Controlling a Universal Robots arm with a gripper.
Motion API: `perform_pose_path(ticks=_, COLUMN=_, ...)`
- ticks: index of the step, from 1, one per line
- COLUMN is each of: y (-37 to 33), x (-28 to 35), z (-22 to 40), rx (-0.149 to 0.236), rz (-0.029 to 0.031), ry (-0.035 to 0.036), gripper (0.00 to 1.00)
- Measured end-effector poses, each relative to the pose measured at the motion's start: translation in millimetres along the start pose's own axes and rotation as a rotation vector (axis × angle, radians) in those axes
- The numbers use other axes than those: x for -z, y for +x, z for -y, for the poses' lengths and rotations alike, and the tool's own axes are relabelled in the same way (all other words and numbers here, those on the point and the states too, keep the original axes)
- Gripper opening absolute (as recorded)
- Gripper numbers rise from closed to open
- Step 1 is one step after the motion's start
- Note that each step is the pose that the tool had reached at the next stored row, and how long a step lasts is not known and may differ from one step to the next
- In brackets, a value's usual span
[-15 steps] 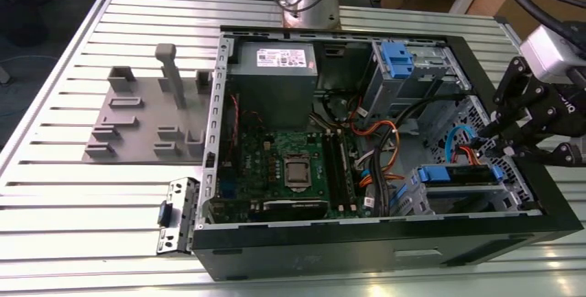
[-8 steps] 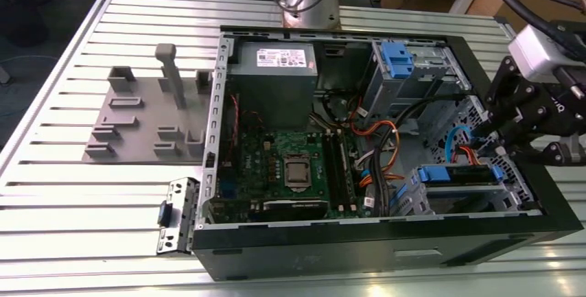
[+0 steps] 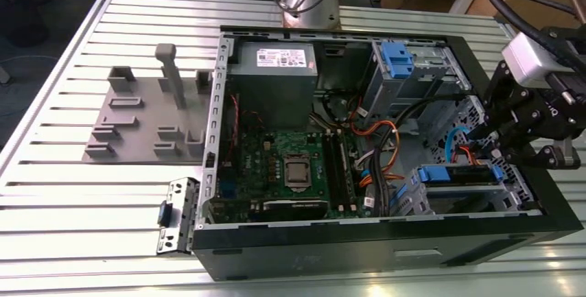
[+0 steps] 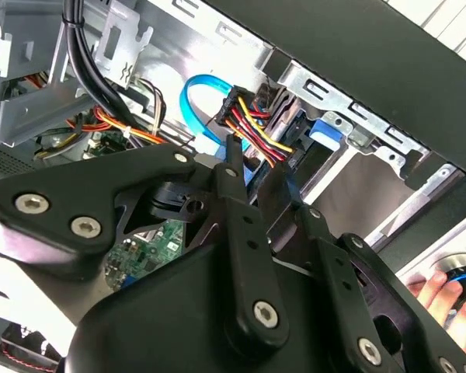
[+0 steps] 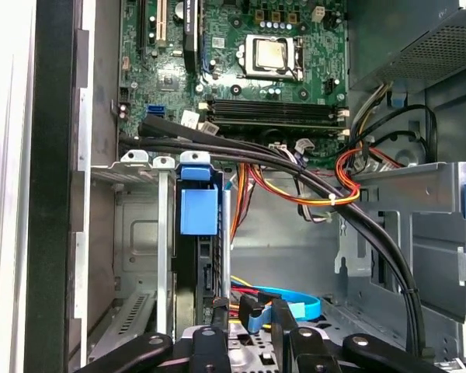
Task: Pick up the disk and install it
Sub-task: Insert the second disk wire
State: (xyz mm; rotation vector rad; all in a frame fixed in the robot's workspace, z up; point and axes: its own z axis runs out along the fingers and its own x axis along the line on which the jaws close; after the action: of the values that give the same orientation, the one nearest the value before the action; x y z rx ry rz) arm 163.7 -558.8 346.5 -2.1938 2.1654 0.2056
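**Disk seated in the drive cage**

In the exterior view, the open computer case (image 3: 366, 139) lies on a slatted metal table (image 3: 55, 173); my gripper (image 3: 540, 129) hangs over its right edge, near the blue-bracketed disk (image 3: 458, 175) in the lower cage. In the second wrist view, my fingers (image 4: 234, 167) sit nearly closed, empty, beside cable connectors (image 4: 252, 128). In the first wrist view, the disk (image 5: 202, 256) stands edge-on, its label hidden.

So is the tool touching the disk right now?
Cannot tell. In the first wrist view the tool sits close to the disk in its bay, but cables cover the spot where they would meet.
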Motion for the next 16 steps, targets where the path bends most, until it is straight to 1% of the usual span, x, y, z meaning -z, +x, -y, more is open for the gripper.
perform_pose_path(ticks=4, y=0.0, x=-0.1, z=0.0, rx=0.000, rz=0.0002, ry=0.0000, gripper=0.34)
perform_pose_path(ticks=6, y=0.0, x=-0.2, z=0.0, rx=0.000, rz=0.0002, ry=0.0000, gripper=0.22)
perform_pose_path(ticks=7, y=0.0, x=-0.2, z=0.0, rx=0.000, rz=0.0002, ry=0.0000, gripper=0.22)
perform_pose_path(ticks=8, y=0.0, x=-0.2, z=0.0, rx=0.000, rz=0.0001, ry=0.0000, gripper=0.16)
perform_pose_path(ticks=13, y=0.1, x=-0.3, z=0.0, rx=0.000, rz=0.0002, ry=0.0000, gripper=0.16)
perform_pose_path(ticks=16, y=2.6, x=-0.1, z=-3.1, rx=0.001, rz=0.0002, ry=-0.0001, gripper=0.16)
